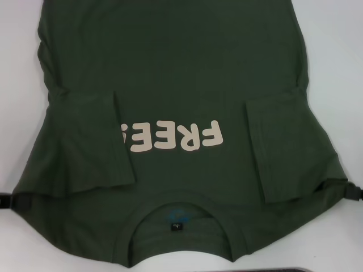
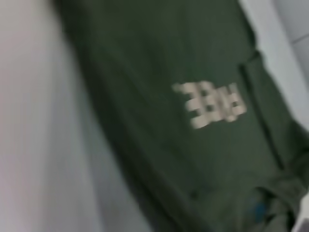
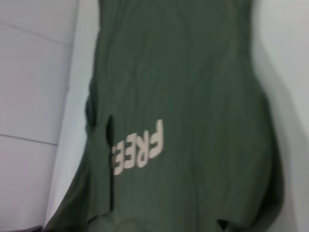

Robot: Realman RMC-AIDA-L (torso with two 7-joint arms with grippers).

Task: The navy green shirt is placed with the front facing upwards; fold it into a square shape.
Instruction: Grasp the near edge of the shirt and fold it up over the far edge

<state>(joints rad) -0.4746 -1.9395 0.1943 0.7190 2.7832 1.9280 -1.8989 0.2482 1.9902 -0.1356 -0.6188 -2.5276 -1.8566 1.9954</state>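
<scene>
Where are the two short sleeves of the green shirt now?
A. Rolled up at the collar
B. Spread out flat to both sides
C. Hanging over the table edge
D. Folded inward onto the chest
D: on the navy green shirt, both sleeves lie folded inward, the left sleeve covering the lettering's end.

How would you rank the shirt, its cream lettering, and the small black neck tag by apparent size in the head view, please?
1. Shirt, filling most of the view.
2. Cream lettering across the chest.
3. Black neck tag, nearest the camera yet clearly smallest.
</scene>
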